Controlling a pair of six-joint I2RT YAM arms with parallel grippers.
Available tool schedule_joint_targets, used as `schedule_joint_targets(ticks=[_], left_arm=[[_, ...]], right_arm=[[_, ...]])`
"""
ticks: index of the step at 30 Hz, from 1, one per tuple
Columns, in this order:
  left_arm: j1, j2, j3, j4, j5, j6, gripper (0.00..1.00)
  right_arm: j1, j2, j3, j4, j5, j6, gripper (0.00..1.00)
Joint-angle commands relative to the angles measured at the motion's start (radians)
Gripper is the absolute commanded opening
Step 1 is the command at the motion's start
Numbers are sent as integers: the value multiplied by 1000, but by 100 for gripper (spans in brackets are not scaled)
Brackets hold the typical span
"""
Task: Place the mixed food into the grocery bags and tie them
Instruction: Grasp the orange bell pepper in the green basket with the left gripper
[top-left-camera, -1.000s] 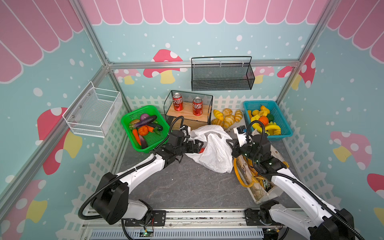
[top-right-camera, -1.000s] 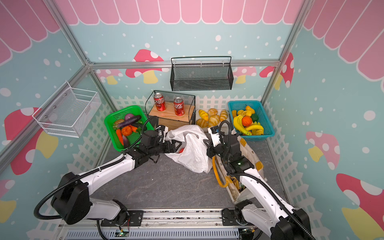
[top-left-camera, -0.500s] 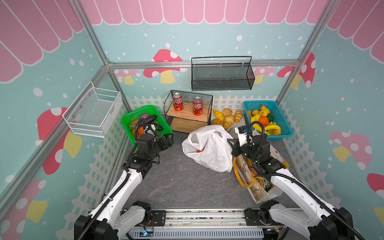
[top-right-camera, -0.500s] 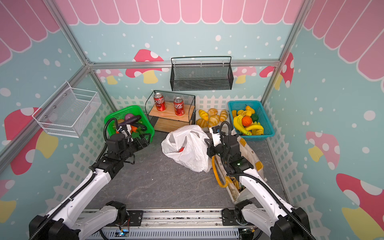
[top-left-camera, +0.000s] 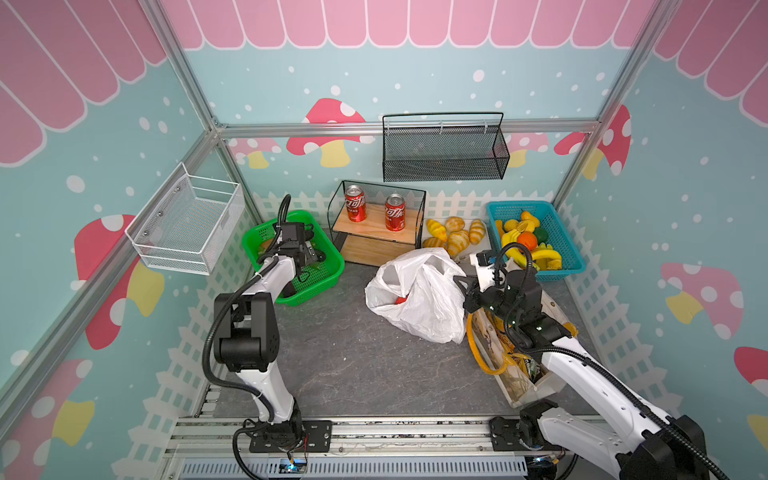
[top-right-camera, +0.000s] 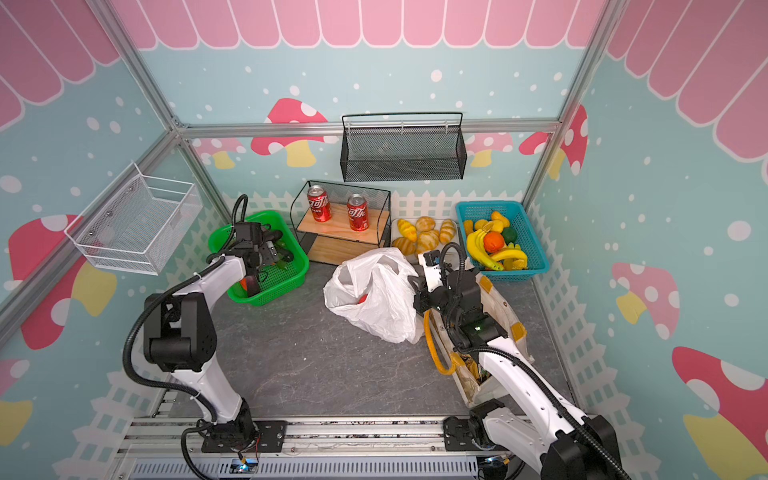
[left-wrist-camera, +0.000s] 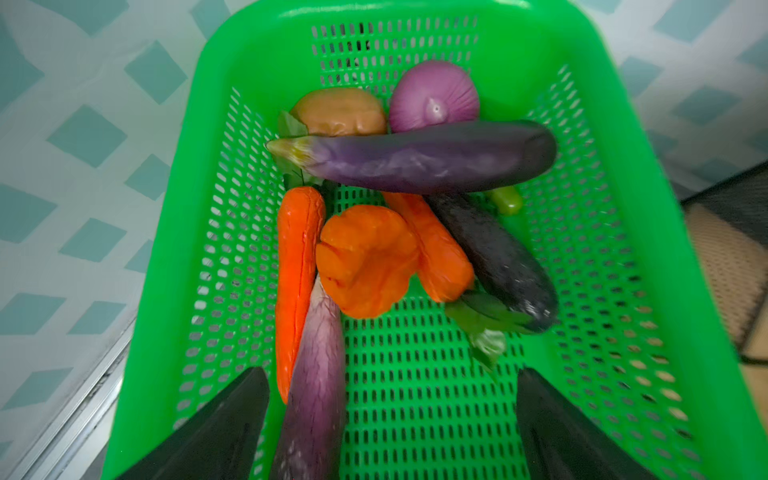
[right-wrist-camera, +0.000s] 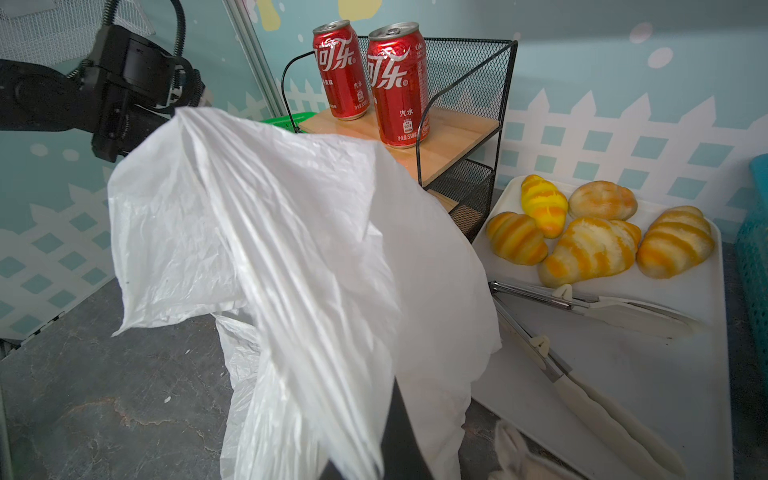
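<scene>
Orange carrots (left-wrist-camera: 297, 270), two; pumpkin (left-wrist-camera: 365, 257), one; purple onion (left-wrist-camera: 434, 97), one.

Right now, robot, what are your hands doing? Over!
Left gripper open over the green basket of vegetables. Right gripper shut on the white bag. One red piece inside. Purple eggplant lies across the pile.

The grey stone-patterned bench (top-left-camera: 353, 357) carries a green basket (top-left-camera: 320, 286) directly under the left jaws. Between the two sets of jaws sits the white plastic bag (top-left-camera: 424, 299), touching the right jaws. The cream tote (top-left-camera: 517, 386) lies under the right arm. A wire rack (top-left-camera: 376, 246), white tray (right-wrist-camera: 665, 353) and teal basket (top-left-camera: 566, 249) stand beyond them.
</scene>
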Motion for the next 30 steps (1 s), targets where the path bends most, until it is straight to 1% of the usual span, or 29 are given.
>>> schedule_joint_targets(ticks=[1,5,9,11,16,24,27,30], left_arm=[[31,86,104,-115,-25,46,92],[59,174,184,-156,1,51,89],[83,239,237,-188,52,51,88],[88,266,253,-193,85,56,86],[90,322,306,-217,109,71,84],[94,383,376,-245,106,92,91],[96,405,404,-255,125,91,91],[99,425,427,-256,147,90,89]], right_arm=[[-7,9,-15,36,-31,-6,0],[-8,12,-22,43,-33,-6,0],[-11,18,-25,48,-39,-7,0],[-12,19,-28,46,-39,-9,0],[-12,27,-29,47,-43,-9,0],[-11,29,-29,47,-49,-10,0],[-11,30,-31,48,-51,-9,0],[-12,31,-31,47,-50,-10,0]])
